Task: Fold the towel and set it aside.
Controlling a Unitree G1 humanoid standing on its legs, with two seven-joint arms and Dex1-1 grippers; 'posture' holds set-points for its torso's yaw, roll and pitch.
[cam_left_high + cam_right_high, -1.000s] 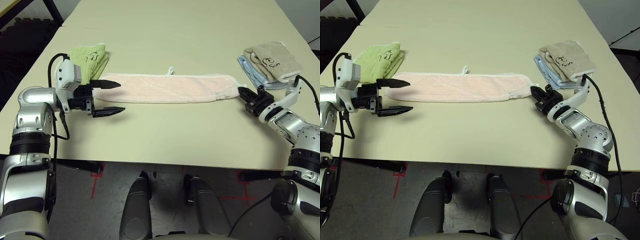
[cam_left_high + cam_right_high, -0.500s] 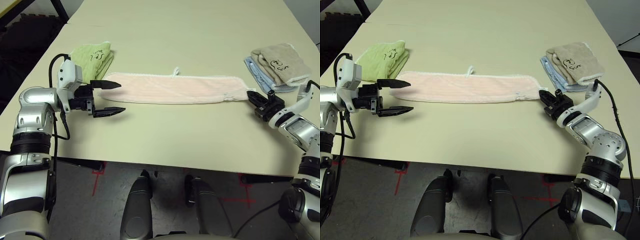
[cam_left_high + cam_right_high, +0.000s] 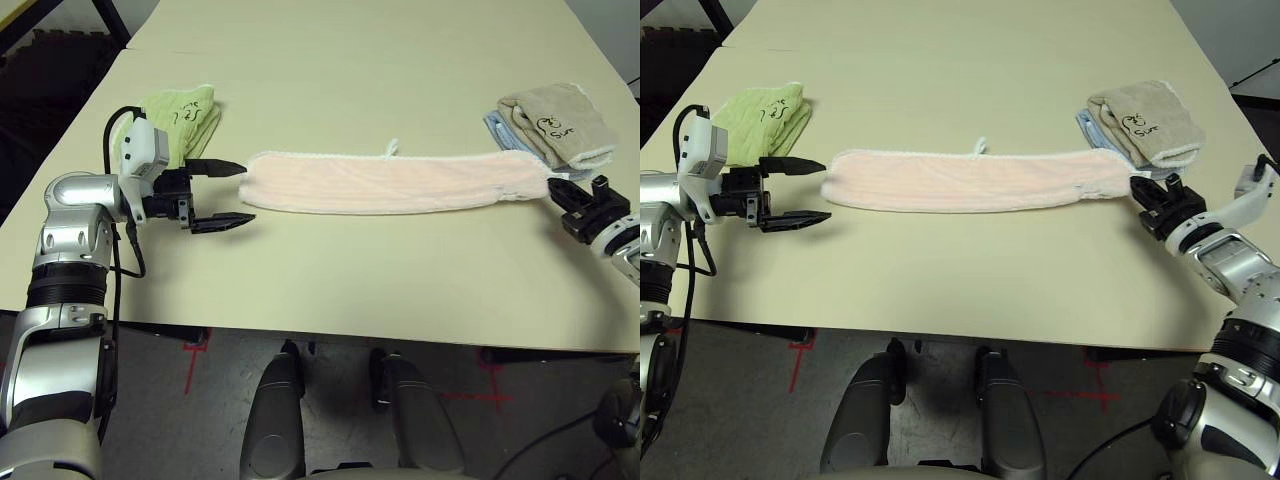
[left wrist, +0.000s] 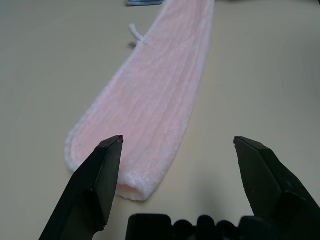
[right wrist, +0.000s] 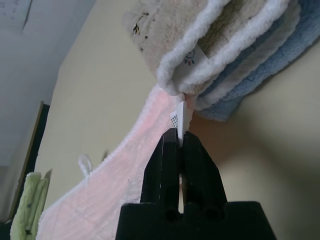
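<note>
Towel (image 3: 395, 184) stretches between both tools, its tag (image 5: 180, 119) pinched right.

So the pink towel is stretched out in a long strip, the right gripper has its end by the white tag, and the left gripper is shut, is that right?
Not quite: the left gripper is open, its fingers standing wide apart in the left wrist view. The rest is right.
</note>
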